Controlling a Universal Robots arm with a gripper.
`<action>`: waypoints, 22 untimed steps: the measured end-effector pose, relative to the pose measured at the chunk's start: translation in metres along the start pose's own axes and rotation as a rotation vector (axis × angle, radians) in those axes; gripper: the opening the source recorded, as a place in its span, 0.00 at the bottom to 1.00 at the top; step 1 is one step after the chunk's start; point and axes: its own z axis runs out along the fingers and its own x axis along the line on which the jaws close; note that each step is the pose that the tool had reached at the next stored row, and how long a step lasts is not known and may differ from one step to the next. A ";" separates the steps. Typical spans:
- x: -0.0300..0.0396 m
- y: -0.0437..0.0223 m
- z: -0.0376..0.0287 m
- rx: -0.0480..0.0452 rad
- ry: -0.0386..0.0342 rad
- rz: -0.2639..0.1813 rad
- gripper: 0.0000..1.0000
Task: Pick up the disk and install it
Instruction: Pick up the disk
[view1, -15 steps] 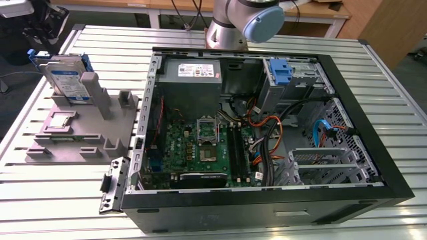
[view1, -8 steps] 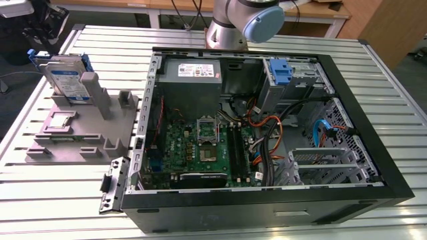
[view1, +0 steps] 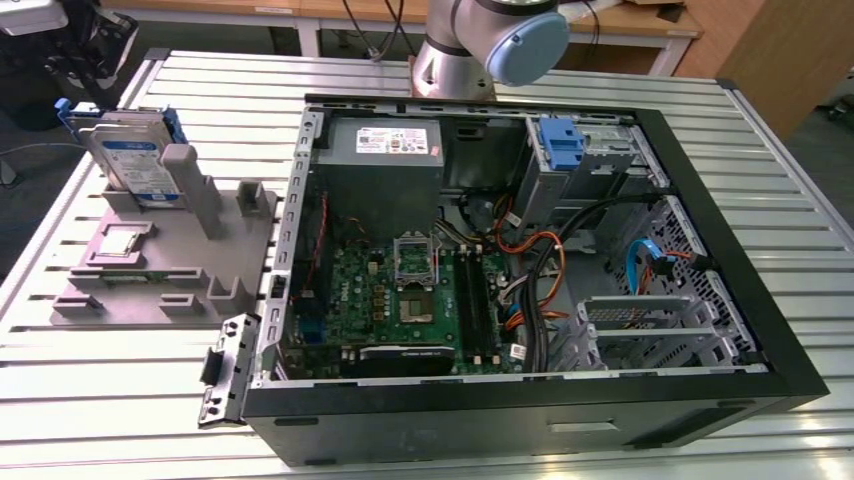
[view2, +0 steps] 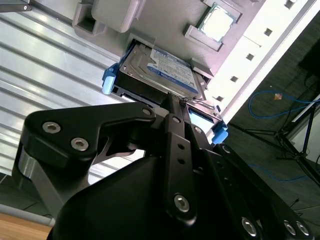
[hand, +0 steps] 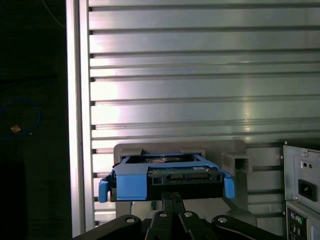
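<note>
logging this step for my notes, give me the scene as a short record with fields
disk: stands upright in the grey holder, not yet picked up
holder place: on the slatted metal table, at the exterior view's left of the open computer case
gripper: shut, holding nothing, lined up with the disk's edge in both wrist views
install state: disk outside the case

My arm and claw, as I see them from here.
The arm (view1: 454, 60) is a silver-grey tube with a rounded pale-blue joint cap (view1: 527, 45); the claw (view2: 174, 102) is matt black, built of flat angular links pinned with silver hex-socket screws (view2: 80, 144).
</note>
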 end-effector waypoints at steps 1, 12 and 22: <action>0.0000 0.0000 0.0000 0.0000 0.0000 0.000 0.11; 0.0000 0.0000 0.0003 -0.0026 0.0022 -0.105 0.11; 0.0000 0.0000 0.0013 -0.0071 0.0060 -0.286 0.11</action>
